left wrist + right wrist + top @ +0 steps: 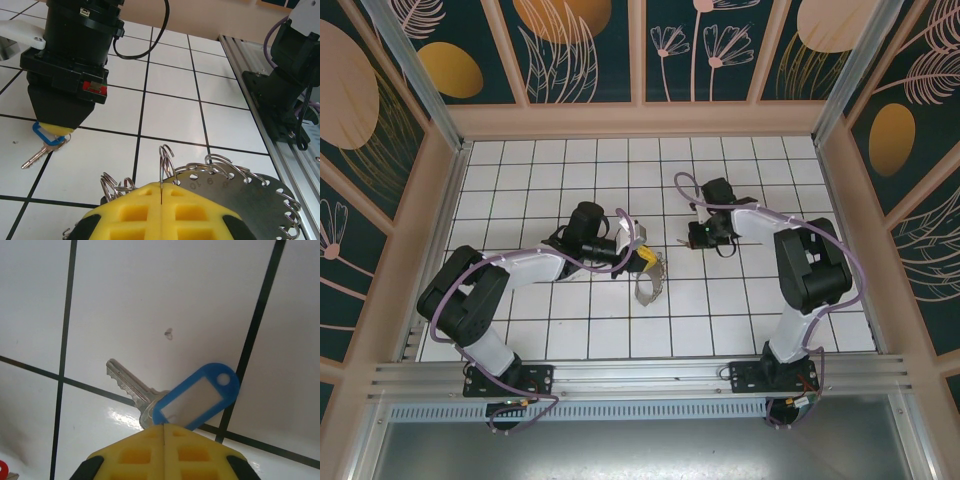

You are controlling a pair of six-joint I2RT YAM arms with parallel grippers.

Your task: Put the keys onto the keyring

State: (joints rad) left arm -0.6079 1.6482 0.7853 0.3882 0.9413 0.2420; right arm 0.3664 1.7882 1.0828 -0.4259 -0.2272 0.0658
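Note:
The keyring (245, 197) is a flat grey metal disc with numbered holes and wire loops all round its rim. My left gripper (161, 192) is shut on one upright wire loop at its near edge. From above, the keyring (648, 287) hangs just below the left gripper (645, 262). One of the keys (131, 386), silver with a blue oval tag (197, 400), lies flat on the tile just under my right gripper (164, 426). From the left wrist, that right gripper (54, 129) stands over the tile with the key (36, 158) lying under it. A red bit (2, 471) peeks in at the corner.
White tiled floor (590, 330) with dark grout lines. Low beige walls (640, 120) close in the back and sides. A metal rail (640, 375) runs along the near edge, with the right arm's base (292, 100) next to it. The two grippers are about one tile apart.

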